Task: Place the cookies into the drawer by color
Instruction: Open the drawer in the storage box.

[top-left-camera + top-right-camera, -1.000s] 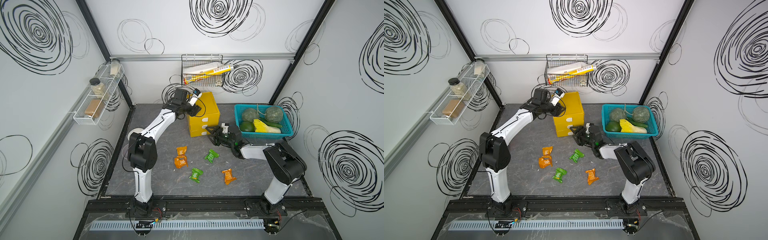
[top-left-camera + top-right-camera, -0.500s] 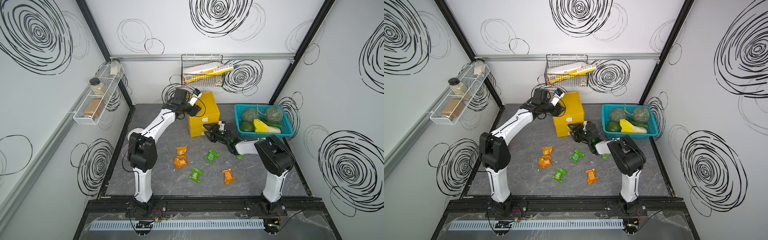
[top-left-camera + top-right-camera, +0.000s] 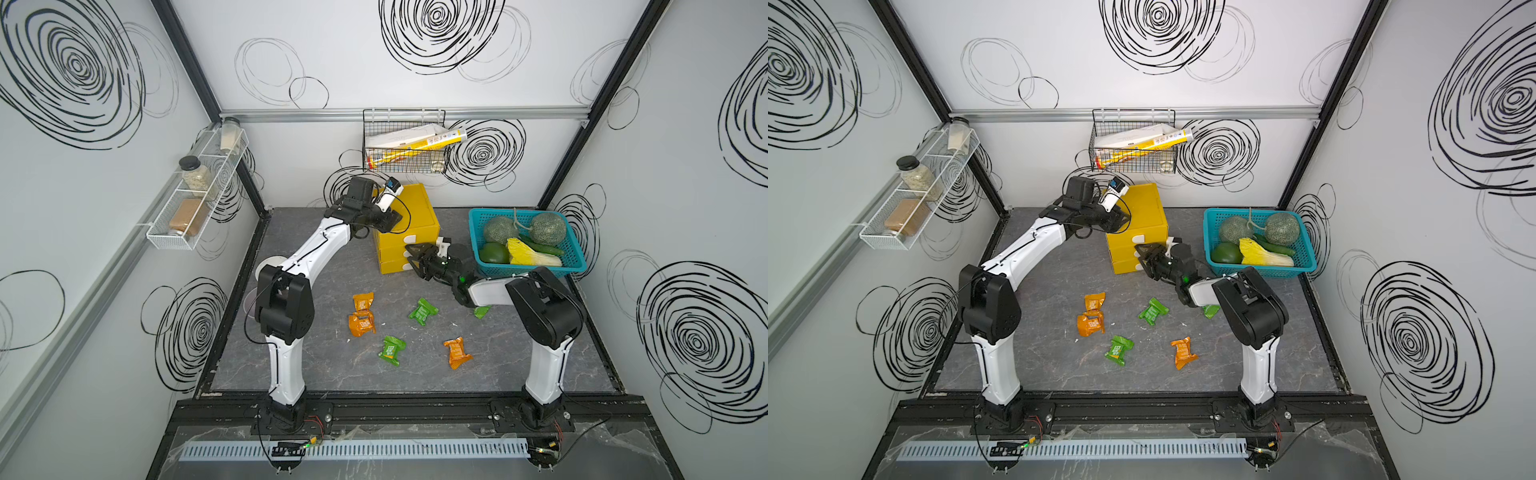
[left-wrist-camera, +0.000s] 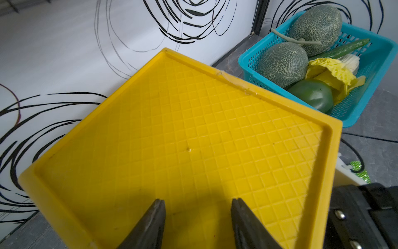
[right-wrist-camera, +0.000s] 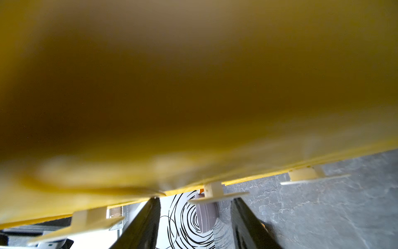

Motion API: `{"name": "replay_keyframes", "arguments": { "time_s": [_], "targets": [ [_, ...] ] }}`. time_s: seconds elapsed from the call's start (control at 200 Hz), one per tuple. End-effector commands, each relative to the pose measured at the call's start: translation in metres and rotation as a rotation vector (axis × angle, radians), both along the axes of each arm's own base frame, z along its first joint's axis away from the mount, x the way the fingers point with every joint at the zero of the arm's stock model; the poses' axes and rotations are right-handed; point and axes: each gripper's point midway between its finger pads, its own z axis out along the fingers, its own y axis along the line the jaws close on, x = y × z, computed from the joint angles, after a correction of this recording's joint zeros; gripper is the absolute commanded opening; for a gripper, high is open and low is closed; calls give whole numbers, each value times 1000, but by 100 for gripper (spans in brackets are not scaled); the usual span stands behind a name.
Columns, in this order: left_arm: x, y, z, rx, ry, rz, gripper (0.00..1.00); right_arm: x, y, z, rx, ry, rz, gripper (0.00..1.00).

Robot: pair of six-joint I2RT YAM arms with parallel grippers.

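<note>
right wrist and top views show me my right claw (image 5: 195, 201) part open astride the drawer's (image 5: 193, 86) middle tab (image 5: 217, 195), not yet pinching it, my left claw (image 4: 197, 203) ajar and empty over the drawer top, drawer by the table's (image 3: 519, 365) back edge, cookies (image 3: 423, 309) loose mid-table.

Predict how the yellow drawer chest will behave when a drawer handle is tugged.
The drawer chest looks like hollow moulded plastic, so it is probably light. On the smooth grey table it may slide or tip forward rather than open. The left jaws, open over its top, could perhaps steady it.
</note>
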Motion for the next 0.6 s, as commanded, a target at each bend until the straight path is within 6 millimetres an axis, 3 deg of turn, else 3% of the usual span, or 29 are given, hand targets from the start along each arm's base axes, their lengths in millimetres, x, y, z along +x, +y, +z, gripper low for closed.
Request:
{"name": "replay_keyframes", "arguments": {
  "time_s": [0.0,0.175,0.295,0.596],
  "targets": [
    [-25,19,-65,90,241,22,55,13,-4,-4,-14,-15,-37,57],
    [-26,19,-67,91,245,21,55,13,-4,-12,-25,-3,-36,66],
    [-25,20,-68,90,247,23,55,13,-5,-17,-25,3,-42,67],
    [-26,19,-70,90,252,21,55,22,-7,-10,-28,-48,-69,53]
  ]
}}
